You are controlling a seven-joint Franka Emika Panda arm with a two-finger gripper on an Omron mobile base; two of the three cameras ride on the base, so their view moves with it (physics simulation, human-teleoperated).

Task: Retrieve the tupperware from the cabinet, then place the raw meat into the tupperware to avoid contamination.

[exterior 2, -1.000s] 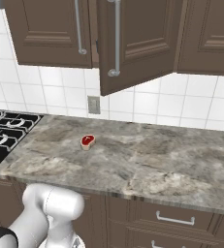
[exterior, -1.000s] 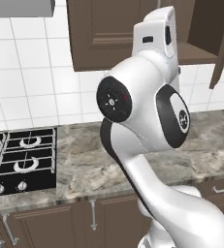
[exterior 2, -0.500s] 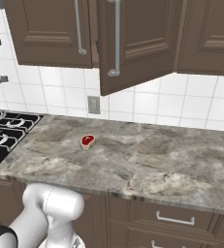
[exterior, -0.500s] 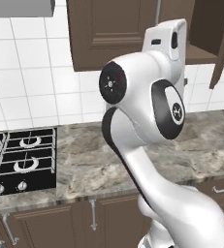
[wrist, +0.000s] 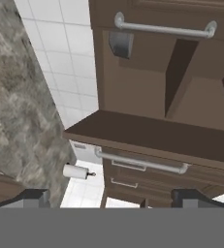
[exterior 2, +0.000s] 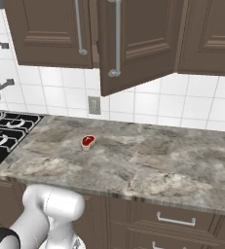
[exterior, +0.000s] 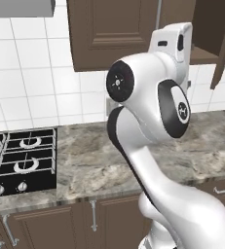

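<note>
The cabinet (wrist: 133, 92) stands open, its door (exterior 2: 133, 44) swung out over the counter. In the hand view, which is rolled sideways, the dark grey tupperware (wrist: 120, 43) sits on the cabinet's bottom board near the opening. My gripper (wrist: 113, 198) is open and empty, still apart from the cabinet, with its dark fingertips (wrist: 33, 196) spread wide. At the left edge of the right base view the gripper (exterior 2: 8, 63) shows with both fingers pointing right, level with the cabinet's underside. The raw meat (exterior 2: 87, 141) lies on the marble counter (exterior 2: 148, 165) below the open door.
A black gas stove (exterior: 16, 160) is set into the counter at the left. The neighbouring cabinet door (exterior: 111, 29) is closed. A wall outlet (exterior 2: 94, 105) sits on the tiles behind the meat. Lower cabinets and drawers (exterior 2: 175, 221) run under the counter.
The hand has come down and swung toward the open cabinet, and the gripper has come into the right base view from the left edge. Its jaws stay open. The meat has not moved.
</note>
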